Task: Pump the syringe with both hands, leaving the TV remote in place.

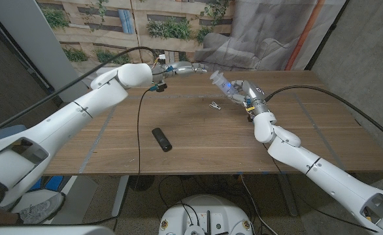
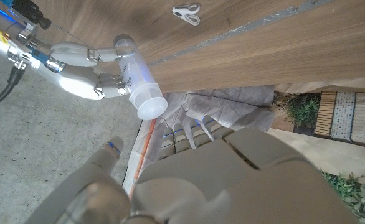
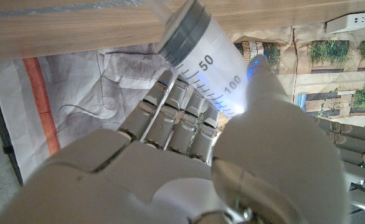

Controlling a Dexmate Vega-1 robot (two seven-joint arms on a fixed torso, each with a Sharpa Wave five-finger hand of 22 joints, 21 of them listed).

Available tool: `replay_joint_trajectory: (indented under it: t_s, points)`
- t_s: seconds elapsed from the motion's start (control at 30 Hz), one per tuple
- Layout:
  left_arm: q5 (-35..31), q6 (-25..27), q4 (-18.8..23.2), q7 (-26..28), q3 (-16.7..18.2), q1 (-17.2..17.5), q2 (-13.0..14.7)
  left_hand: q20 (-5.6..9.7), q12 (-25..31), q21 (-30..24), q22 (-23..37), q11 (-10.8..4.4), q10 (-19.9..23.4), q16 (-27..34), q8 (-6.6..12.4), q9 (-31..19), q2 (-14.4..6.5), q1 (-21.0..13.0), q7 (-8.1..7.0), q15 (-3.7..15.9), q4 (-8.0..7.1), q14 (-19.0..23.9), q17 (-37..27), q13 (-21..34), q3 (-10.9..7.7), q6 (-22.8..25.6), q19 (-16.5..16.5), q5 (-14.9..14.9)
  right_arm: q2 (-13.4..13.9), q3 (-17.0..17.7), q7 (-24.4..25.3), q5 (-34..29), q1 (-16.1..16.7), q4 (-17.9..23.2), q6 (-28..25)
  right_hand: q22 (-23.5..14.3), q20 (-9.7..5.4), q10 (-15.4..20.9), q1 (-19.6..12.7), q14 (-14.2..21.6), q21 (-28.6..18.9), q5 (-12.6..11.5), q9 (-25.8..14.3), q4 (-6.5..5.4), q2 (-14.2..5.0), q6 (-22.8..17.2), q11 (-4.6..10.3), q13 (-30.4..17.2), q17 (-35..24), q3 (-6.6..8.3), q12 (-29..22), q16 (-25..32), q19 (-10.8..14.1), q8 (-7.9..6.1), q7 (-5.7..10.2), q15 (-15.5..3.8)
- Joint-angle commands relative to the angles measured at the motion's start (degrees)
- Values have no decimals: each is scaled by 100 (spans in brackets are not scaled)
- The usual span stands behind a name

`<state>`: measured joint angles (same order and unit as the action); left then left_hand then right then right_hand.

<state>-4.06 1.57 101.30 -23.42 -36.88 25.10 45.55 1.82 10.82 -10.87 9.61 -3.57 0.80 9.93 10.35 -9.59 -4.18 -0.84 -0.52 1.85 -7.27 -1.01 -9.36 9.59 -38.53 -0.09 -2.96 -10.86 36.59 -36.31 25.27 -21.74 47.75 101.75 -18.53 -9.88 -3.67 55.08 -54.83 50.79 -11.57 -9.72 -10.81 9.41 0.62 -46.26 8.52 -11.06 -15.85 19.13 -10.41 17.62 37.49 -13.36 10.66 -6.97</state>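
- The right hand [image 1: 244,91], right of centre in the head view, grips the syringe [image 1: 219,81], its fingers [image 3: 182,118] wrapped round the clear barrel.
- The left hand [image 1: 185,67], at upper centre, holds nothing; its fingers reach toward the syringe, apart from it.
- The TV remote [image 1: 161,139] lies mid-frame on the tabletop [image 1: 100,143].
- A white clip [image 1: 215,105] lies below the syringe.

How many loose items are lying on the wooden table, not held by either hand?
2. A black TV remote lies near the table's middle, toward the front edge. A small white clip lies further back, close to the right hand, which holds the syringe above the table.
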Motion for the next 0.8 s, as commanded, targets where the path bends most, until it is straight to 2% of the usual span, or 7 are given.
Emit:
replay_joint_trajectory:
  t_s: [0.03,0.5,0.63,0.8]
  points:
    - [-78,199,219,215,199,101,136,394,-22,-31,11,-11,-52,9,0,-21,-497,-49,-36,224,9,37,-5,19,-57,3,33,-18,45,5,1,65,52,43,16,-15,-676,264,-363,0,-1,-31,-20,-28,-917,-205,309,-21,-30,32,-48,-3,-12,-22,172,-638]
    - [276,568,549,788,650,624,344,364,-17,-45,10,3,-42,6,2,-22,-485,-72,-62,212,45,46,-2,19,-75,18,96,-17,132,-33,-92,-24,36,109,-130,-15,-665,271,-380,-28,-2,-32,-22,-15,-890,-204,309,-23,-38,15,-55,-18,-17,-1,175,-633]
    - [617,567,544,1125,883,937,309,356,-14,-50,10,-20,-32,7,6,-23,-478,-79,-69,215,60,54,-2,19,-80,32,123,-16,246,-70,-203,-132,-4,171,-164,-15,-660,252,-408,-27,-2,-32,-23,5,-865,-201,308,-23,-55,2,-49,-7,-20,9,177,-643]
    - [843,510,483,1332,953,1121,272,351,-9,-50,9,-12,-14,8,7,-23,-473,-89,-72,222,79,67,0,18,-87,44,140,-16,403,-99,-371,-266,-69,232,-190,-16,-657,230,-448,-22,-5,-35,-25,21,-850,-195,308,-24,-74,-10,-45,8,-17,21,177,-646]
